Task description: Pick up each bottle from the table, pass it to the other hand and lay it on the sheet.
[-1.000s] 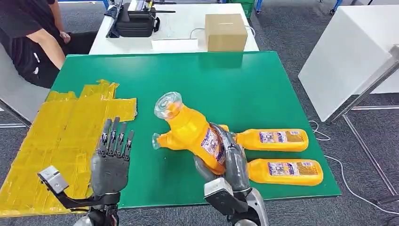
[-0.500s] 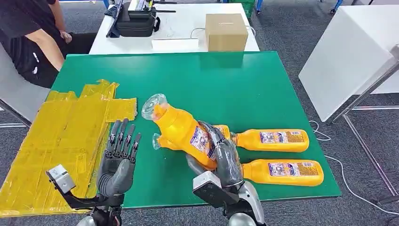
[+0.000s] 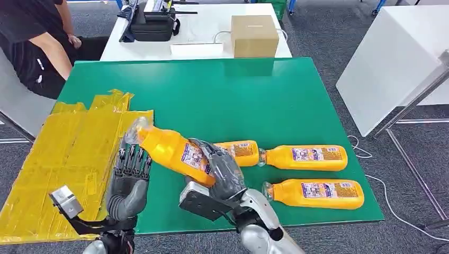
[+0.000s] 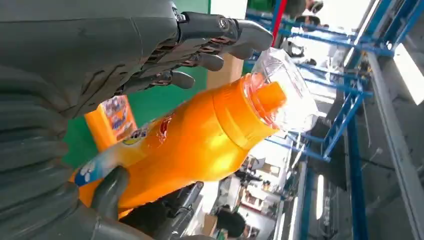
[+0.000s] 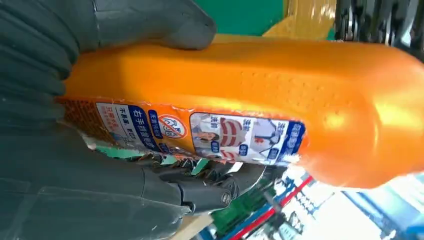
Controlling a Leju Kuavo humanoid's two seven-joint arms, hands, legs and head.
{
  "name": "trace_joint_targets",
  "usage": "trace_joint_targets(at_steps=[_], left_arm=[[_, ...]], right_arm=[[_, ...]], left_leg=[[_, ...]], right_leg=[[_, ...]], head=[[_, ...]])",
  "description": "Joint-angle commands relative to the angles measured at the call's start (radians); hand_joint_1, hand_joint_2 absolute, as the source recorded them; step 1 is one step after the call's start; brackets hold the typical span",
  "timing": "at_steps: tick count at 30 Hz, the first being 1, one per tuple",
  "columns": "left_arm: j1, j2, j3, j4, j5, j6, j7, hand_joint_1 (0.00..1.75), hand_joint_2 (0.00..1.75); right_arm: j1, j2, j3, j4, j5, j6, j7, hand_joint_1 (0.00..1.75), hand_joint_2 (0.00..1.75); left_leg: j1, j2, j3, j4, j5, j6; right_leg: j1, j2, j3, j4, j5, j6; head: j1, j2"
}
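Observation:
My right hand [image 3: 222, 172] grips an orange bottle [image 3: 169, 151] by its labelled body, above the green table [image 3: 238, 95], its clear cap pointing left toward the yellow sheet [image 3: 63, 159]. The right wrist view shows my right hand [image 5: 75, 150] wrapped around the bottle [image 5: 250, 85]. My left hand [image 3: 129, 180] stands open right by the bottle's neck, fingers straight up. In the left wrist view the bottle [image 4: 200, 140] has its cap end by the fingertips, and the left hand's fingers [image 4: 210, 35] are spread and not closed on it. Three more orange bottles lie on the table: one [image 3: 241, 151] beside my right hand, one [image 3: 306, 157] further right, one [image 3: 317, 193] nearest the front edge.
A cardboard box [image 3: 254, 35] and a black case [image 3: 153, 24] sit on the white table behind. A person [image 3: 32, 42] sits at the far left. A white table [image 3: 392, 63] stands to the right. The sheet's front corner hangs past the table's left edge.
My right hand has carried the bottle left and tipped it flatter, bringing its cap end from the table's middle over to my left hand. The left hand has stayed roughly in place.

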Motion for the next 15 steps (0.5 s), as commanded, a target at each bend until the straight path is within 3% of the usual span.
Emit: trace_joint_targets(at_steps=[1,15], left_arm=[[-0.011,-0.017,0.067,0.034,0.026,-0.044,0.013,0.00,1.75],[-0.007,-0.034,0.140,0.050,0.066,-0.057,0.005,0.00,1.75]], right_arm=[[-0.153,-0.009,0.196,0.171,0.002,0.075,0.022,1.75,1.75],[-0.201,-0.038,0.344,0.141,-0.003,0.149,-0.027,1.75,1.75]], left_leg=[[0.001,0.004,0.008,-0.002,-0.002,-0.002],[0.001,0.001,0.005,-0.002,-0.001,-0.002]], right_leg=[[0.001,0.003,0.007,-0.002,-0.001,-0.001],[0.001,-0.001,0.005,-0.002,-0.001,-0.001]], head=[[0.000,0.000],[0.000,0.000]])
